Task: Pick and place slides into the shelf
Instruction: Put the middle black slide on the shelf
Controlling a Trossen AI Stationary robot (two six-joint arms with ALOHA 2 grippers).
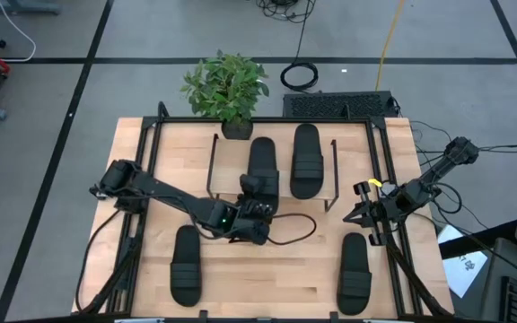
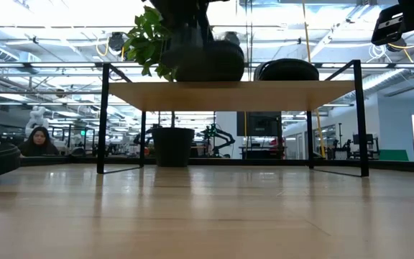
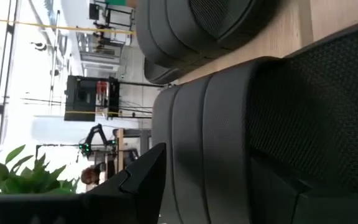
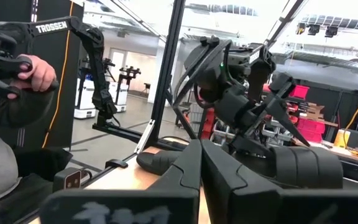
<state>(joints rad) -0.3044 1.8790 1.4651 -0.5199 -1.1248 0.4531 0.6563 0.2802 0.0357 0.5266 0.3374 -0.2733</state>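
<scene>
Slide [image 1: 263, 161] on shelf [image 1: 232, 152], L gripper [image 1: 257, 187] gripping its strap.

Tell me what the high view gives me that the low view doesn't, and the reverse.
Only the high view: the table slide lying on the table near the right gripper, and the left gripper over the left shelved slide. Only the low view: the open space under the shelf board, and a person beyond the table. Both: that slide and the right shelved slide on the shelf top, and the plant behind.
</scene>
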